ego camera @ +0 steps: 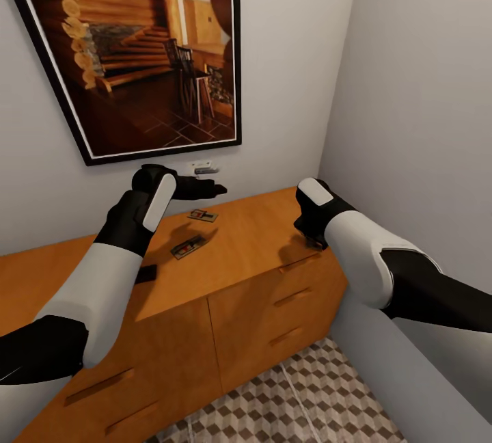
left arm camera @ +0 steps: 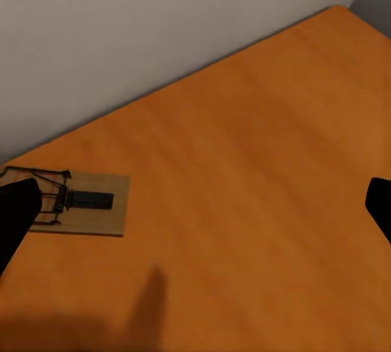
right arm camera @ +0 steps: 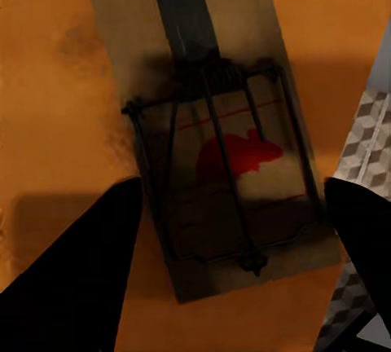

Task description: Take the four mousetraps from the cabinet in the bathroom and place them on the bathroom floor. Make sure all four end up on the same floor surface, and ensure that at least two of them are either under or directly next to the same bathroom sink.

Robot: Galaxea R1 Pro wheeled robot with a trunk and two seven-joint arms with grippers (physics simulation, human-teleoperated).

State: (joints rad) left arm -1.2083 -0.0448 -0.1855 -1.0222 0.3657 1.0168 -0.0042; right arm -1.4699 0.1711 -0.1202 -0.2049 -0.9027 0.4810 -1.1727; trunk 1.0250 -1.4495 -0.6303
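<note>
The orange-brown cabinet (ego camera: 260, 292) runs across the middle of the head view, beneath a framed picture (ego camera: 137, 46) at upper left. Two mousetraps lie on its tabletop near centre: one (ego camera: 203, 215) close to the wall, another (ego camera: 188, 247) just below it. The left pincer (ego camera: 217, 189) hovers above them, fingers spread wide; its wrist view has a trap (left arm camera: 81, 203) at lower left. The right pincer (right arm camera: 236, 279) sits low at the cabinet's right end, fingers apart on either side of a third mousetrap (right arm camera: 220, 140). Patterned bathroom floor (ego camera: 301, 402) fills the bottom.
</note>
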